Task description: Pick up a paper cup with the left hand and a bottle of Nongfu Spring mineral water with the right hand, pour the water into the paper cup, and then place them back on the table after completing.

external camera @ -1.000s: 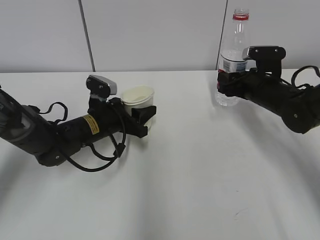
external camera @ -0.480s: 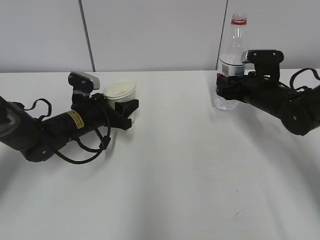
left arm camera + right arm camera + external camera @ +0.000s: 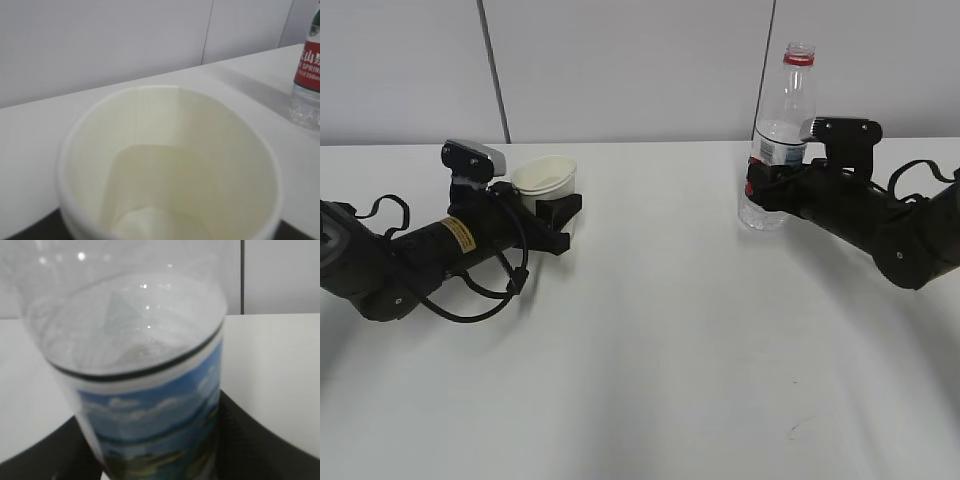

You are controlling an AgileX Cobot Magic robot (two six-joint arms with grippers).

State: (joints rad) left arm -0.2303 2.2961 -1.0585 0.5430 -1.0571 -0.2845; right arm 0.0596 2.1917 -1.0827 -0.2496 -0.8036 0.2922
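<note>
The white paper cup (image 3: 545,178) stands upright at the table's back left, held low between the jaws of my left gripper (image 3: 558,210). In the left wrist view the cup (image 3: 170,165) fills the frame; its pale inside shows no liquid I can tell. The clear Nongfu Spring bottle (image 3: 775,140), uncapped with a red neck ring, stands upright at the back right with its base at the table. My right gripper (image 3: 760,192) is shut on its labelled lower part. In the right wrist view the bottle (image 3: 145,390) sits between black fingers (image 3: 255,440), with water in its lower part.
The white table (image 3: 650,330) stretches between and in front of both arms, with a small dark scuff mark (image 3: 798,427) near the front right. A grey panelled wall runs behind. The bottle also shows at the right edge of the left wrist view (image 3: 307,85).
The left arm has drawn back to the left with the cup. The right arm has shifted slightly left and lowered the upright bottle toward the table.
</note>
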